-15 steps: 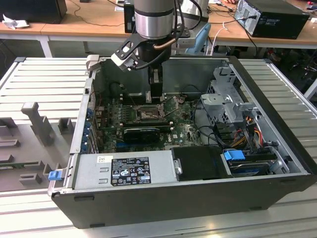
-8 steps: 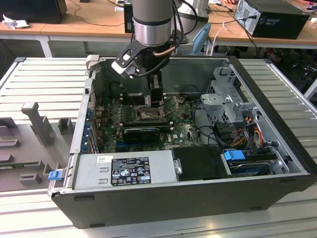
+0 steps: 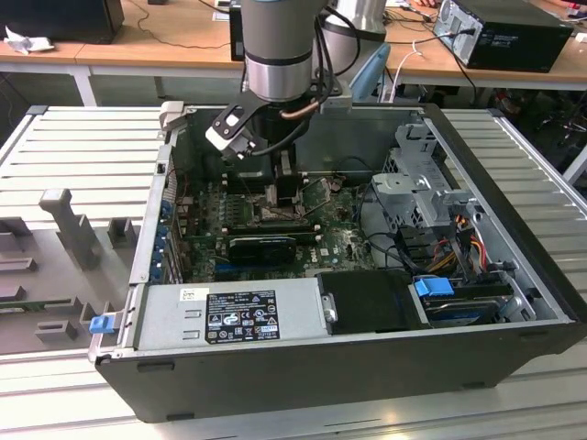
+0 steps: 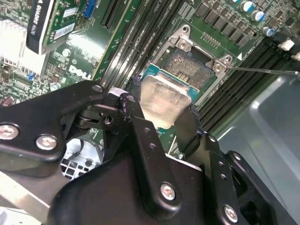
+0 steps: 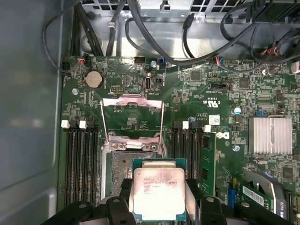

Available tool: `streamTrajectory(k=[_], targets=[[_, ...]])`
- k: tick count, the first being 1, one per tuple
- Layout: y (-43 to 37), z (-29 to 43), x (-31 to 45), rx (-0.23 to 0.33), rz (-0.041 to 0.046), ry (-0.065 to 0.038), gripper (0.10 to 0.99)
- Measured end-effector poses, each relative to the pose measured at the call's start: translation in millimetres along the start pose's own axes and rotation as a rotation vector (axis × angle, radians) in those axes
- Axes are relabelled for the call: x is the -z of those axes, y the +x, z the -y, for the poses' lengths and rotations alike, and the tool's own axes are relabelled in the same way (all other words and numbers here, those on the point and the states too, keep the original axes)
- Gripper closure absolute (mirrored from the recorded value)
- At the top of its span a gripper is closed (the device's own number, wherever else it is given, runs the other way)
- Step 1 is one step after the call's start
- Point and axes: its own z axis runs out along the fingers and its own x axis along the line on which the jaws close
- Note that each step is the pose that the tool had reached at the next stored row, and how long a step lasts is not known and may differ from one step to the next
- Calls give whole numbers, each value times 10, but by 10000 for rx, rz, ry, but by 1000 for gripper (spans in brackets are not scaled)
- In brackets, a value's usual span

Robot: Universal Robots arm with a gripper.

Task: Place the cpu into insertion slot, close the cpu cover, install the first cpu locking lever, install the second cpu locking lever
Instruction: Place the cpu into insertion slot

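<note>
My gripper (image 5: pixel 157 199) is shut on the cpu (image 5: pixel 157 190), a flat square chip with a pale silvery face, clamped at two opposite edges by the black fingers (image 5: pixel 197 201). The chip hangs just above the insertion slot (image 5: pixel 121 171), shifted to one side, so part of the brownish-gold contact field stays uncovered. In the second wrist view the cpu (image 4: pixel 159 96) overlaps the insertion slot (image 4: pixel 190 65) in the same way. The cpu cover (image 5: pixel 132 115) is swung open and stands up behind the slot. In the exterior view the gripper (image 3: pixel 275 188) reaches down into the open computer case (image 3: pixel 514 229).
Black memory slots (image 5: pixel 79 159) flank the socket on both sides. A thin wire lever (image 4: pixel 262 71) sticks out beside it. Dark cables (image 5: pixel 187 42) loop behind the board. A finned heatsink (image 5: pixel 273 135), a graphics card (image 3: pixel 261 246) and the power supply (image 3: pixel 229 312) lie nearby.
</note>
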Motion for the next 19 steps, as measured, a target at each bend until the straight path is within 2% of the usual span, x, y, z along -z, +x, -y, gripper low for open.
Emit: streamTrajectory(k=[5, 16, 19], targets=[[4, 13, -108, -2, -1, -1, 557], [45, 41, -236, -2, 1, 0, 557], [125, 43, -269, -1, 2, 0, 557]])
